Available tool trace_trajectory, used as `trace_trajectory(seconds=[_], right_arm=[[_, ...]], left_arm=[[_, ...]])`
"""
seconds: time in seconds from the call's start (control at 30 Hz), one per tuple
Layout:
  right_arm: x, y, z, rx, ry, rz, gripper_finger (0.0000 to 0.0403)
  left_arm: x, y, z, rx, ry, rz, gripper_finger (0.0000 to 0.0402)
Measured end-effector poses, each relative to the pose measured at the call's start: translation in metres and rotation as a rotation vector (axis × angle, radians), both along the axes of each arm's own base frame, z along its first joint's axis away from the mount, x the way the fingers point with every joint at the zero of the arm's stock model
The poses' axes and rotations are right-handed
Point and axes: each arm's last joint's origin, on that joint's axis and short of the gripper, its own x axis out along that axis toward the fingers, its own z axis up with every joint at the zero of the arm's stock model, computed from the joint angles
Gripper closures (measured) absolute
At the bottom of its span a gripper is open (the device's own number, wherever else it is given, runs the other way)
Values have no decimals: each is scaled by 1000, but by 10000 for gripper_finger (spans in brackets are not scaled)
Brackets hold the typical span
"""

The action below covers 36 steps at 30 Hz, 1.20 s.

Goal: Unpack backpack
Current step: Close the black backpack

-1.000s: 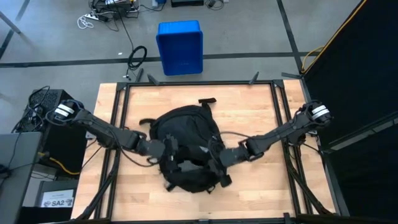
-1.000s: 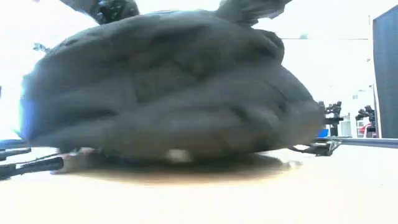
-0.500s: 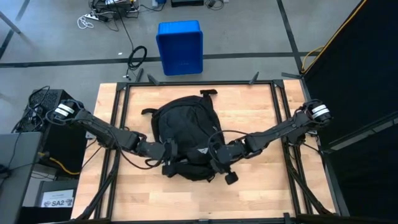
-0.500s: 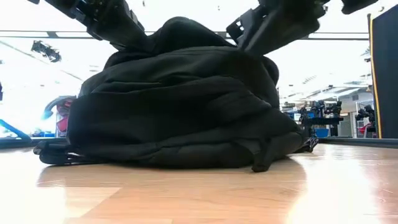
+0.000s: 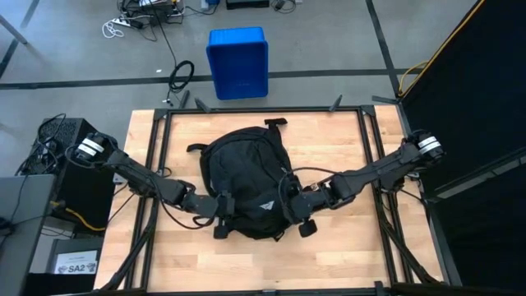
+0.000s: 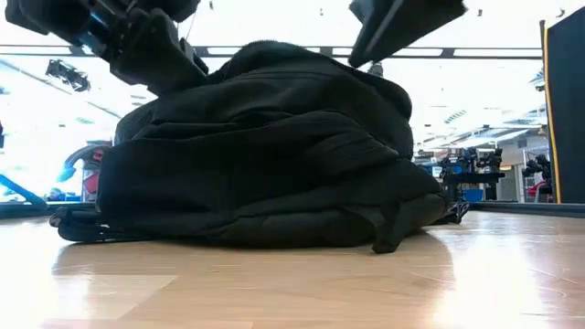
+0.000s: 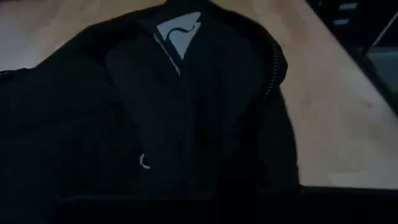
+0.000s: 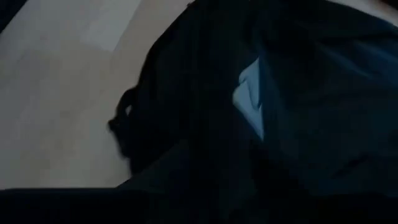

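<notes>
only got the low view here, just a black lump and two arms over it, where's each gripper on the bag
Observer: From above, the left gripper sits at the backpack's lower left edge, shut; whether it pinches fabric, I cannot tell.
Operator: and the right one
Observer: The right gripper is at the lower right edge, beside the bag; its finger state is not readable.
Operator: any marking to aim by
Observer: A small white logo shows on the fabric ahead of the left wrist camera, near the end between the grippers.
Operator: anything past the table
Observer: A blue bin stands on the floor beyond the far edge.
</notes>
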Motion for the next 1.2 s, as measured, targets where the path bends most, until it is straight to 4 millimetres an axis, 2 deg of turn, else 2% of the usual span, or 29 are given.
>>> trace_trajectory(seconds=[0.1, 0.27, 0.43, 0.6, 0.73, 0.9, 1.03, 1.1, 1.2], right_arm=[[11, -6, -10, 42, 20, 26, 278], [26, -14, -35, 122, 111, 59, 295], [36, -12, -60, 157, 179, 86, 316], [42, -4, -73, 175, 187, 117, 336], [36, 7, -62, 135, 144, 75, 351], [11, 26, -22, 16, 17, 34, 372], [-9, 20, -7, -39, 43, -81, 384], [-17, 14, -6, -40, 56, -121, 387], [-25, 3, -20, -43, 89, -158, 391]], left_arm=[[2, -5, 6, -63, -57, -14, 384], [4, -11, 16, -70, -118, -78, 332], [10, -14, 32, -14, -186, -78, 276], [19, -10, 43, 63, -322, 2, 246], [28, -6, 26, 75, -261, 30, 244], [38, -10, -2, 52, -184, 49, 243], [44, -13, -28, 10, -91, 40, 243], [46, -16, -38, -18, -52, 4, 243], [45, -21, -47, -47, -7, -21, 244]])
